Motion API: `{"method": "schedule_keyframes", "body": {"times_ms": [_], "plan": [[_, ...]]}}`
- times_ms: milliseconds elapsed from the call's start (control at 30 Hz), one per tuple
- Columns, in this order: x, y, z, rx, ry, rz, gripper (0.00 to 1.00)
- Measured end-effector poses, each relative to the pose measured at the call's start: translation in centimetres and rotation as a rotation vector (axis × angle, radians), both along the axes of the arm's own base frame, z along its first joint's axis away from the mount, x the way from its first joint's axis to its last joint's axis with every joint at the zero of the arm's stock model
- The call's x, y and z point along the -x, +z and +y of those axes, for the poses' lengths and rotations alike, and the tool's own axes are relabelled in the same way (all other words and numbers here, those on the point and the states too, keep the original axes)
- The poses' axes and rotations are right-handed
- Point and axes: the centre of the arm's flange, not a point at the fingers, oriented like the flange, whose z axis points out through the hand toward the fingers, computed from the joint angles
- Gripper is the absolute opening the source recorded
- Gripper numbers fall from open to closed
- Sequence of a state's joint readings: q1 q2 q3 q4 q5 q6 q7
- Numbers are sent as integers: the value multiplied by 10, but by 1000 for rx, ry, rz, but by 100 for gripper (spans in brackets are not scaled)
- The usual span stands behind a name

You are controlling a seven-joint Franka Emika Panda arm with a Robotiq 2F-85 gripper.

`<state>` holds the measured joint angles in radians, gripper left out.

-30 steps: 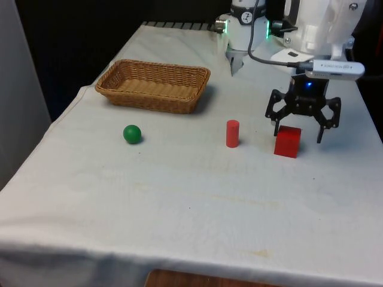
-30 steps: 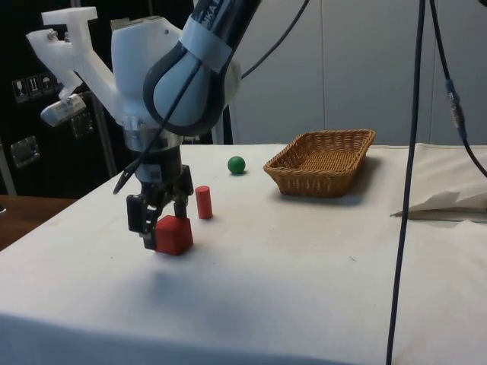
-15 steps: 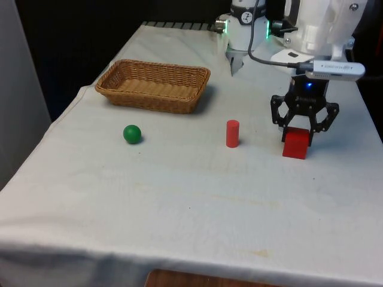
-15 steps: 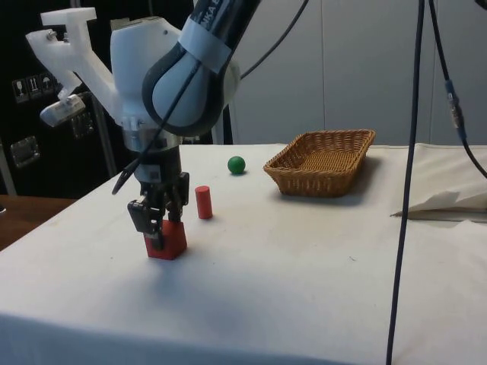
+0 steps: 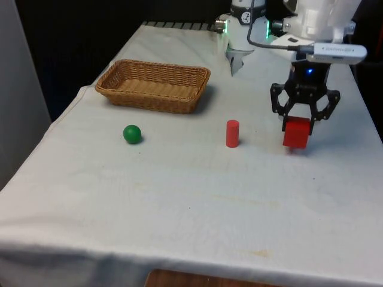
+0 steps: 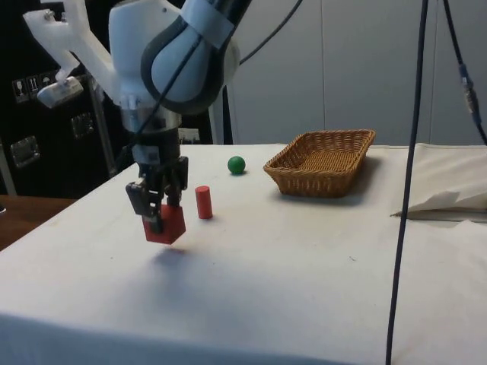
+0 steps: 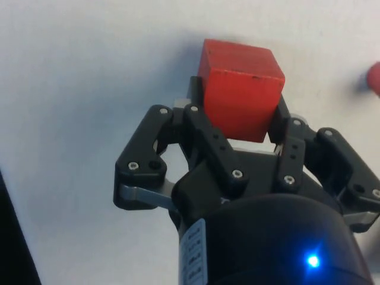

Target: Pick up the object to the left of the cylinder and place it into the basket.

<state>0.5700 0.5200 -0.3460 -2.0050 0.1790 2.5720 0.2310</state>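
The red cube [image 5: 296, 132] is held clamped in the gripper [image 5: 304, 119], clear of the cloth (cylinder [image 5: 232, 133] beside; basket [image 5: 154, 85] well apart).

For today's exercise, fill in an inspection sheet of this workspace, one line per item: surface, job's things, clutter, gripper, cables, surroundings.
Surface: table under a white cloth, faintly stained.
Job's things: red cube held off the cloth; red cylinder upright; woven wicker basket with nothing in it.
Clutter: green ball, apart from the basket.
Gripper: black two-finger gripper shut on the cube.
Cables: black cables hanging in the side view.
Surroundings: black curtains; dark cabinets.
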Motion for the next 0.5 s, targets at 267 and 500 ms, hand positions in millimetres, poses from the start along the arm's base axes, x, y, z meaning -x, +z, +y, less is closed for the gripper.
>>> {"method": "schedule_keyframes", "body": {"times_ms": [267,500], "plan": [[3,16,-7,1,2,-2,0],[8,31,-16,4,3,-1,0]]}}
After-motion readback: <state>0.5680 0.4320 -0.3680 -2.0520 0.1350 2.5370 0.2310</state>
